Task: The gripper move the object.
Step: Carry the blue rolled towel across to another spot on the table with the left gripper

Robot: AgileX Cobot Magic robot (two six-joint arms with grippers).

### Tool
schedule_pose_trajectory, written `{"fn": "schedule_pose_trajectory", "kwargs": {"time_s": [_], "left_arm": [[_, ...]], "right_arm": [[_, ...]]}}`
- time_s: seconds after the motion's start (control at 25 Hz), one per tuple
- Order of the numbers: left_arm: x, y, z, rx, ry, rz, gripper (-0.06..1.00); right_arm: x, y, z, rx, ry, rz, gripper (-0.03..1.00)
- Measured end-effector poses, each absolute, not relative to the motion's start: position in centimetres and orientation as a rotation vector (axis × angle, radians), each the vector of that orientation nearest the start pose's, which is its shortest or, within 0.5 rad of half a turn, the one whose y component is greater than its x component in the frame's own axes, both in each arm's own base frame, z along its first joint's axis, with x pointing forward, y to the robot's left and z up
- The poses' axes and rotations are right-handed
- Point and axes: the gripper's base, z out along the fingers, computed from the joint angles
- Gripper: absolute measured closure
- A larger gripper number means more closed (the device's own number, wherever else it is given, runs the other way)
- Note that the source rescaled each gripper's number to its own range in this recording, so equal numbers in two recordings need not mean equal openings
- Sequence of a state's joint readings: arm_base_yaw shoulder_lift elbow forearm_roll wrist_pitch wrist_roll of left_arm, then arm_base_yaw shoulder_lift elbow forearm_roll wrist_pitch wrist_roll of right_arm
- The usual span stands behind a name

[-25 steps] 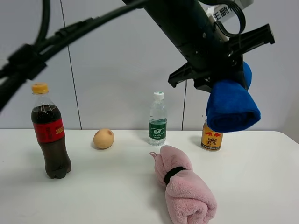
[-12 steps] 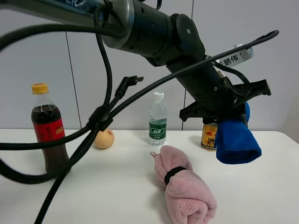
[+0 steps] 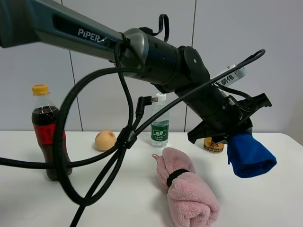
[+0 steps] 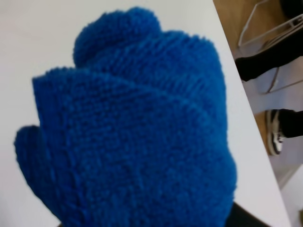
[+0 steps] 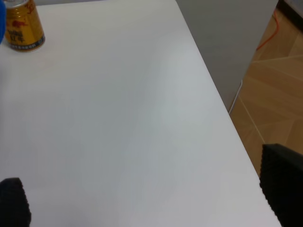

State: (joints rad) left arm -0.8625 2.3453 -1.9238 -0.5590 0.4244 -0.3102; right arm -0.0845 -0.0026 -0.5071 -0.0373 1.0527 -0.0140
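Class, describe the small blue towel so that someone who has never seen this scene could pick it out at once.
Follow the big black arm across the white table to its right side. There the left hand holds the blue towel above the tabletop, near a gold can. Unlike the bigger pink roll lying on the table, it is bright blue and off the surface.

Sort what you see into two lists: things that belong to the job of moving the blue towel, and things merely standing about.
In the job: left gripper, blue towel clamped in it.

Standing about: cola bottle, egg, water bottle, yellow can, pink rolled towel, right gripper, open and idle.
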Motion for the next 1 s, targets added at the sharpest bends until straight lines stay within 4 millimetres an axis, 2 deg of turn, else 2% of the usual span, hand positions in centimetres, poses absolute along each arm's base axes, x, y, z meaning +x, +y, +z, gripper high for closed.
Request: {"fn": "schedule_pose_trajectory", "kwargs": {"time_s": [0.28,0.4,1.0], "left_arm": [[33.1,-42.8,14.1,0.099,2.607,-1.069,0.93],[33.0,-42.8,13.1,0.101,2.630,-1.055,0.93],[33.1,-42.8,12.9,0.142,2.607,-1.040,0.93]], "right_arm": [[-0.6,-0.2,28.0,0.073,2.026,-0.107,-0.03],[-0.6,-0.2,28.0,0.073,2.026,-0.107,-0.03],[-0.6,-0.2,28.0,0.073,2.026,-0.107,-0.03]]}}
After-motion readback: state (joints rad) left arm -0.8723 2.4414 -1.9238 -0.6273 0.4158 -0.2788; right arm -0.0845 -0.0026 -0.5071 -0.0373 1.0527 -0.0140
